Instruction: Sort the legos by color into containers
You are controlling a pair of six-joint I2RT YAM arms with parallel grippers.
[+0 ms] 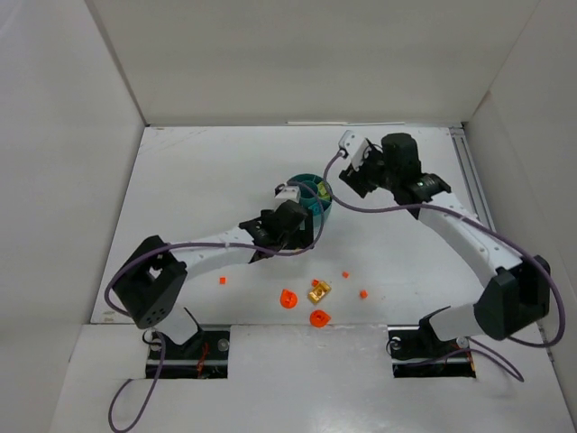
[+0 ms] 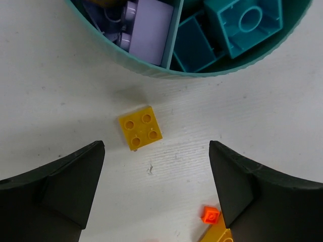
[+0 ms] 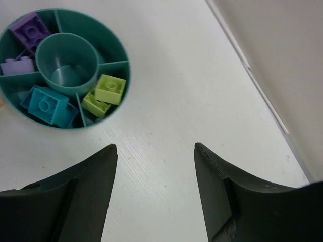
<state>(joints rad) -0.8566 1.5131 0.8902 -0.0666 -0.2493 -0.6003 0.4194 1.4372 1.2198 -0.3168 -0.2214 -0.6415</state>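
The round teal dish [image 1: 323, 207] sits mid-table. In the right wrist view the dish [image 3: 124, 75] holds purple bricks [image 3: 30, 27], two turquoise bricks [image 3: 45, 104] and lime green bricks [image 3: 110, 88]; its centre cup [image 3: 67, 63] is empty. My left gripper [image 2: 157, 155] is open and empty above the table, just short of a yellow square plate [image 2: 141, 128] that lies beside the dish wall [image 2: 151, 70]. A tiny orange piece [image 2: 211, 215] lies by its right finger. My right gripper [image 3: 155, 148] is open and empty over bare table to the right of the dish.
Loose pieces lie near the table's front: two orange round ones [image 1: 288, 299] [image 1: 319, 317], a gold brick [image 1: 318, 290], and orange dots [image 1: 223, 280] [image 1: 344, 273] [image 1: 363, 293]. White walls enclose the table on three sides.
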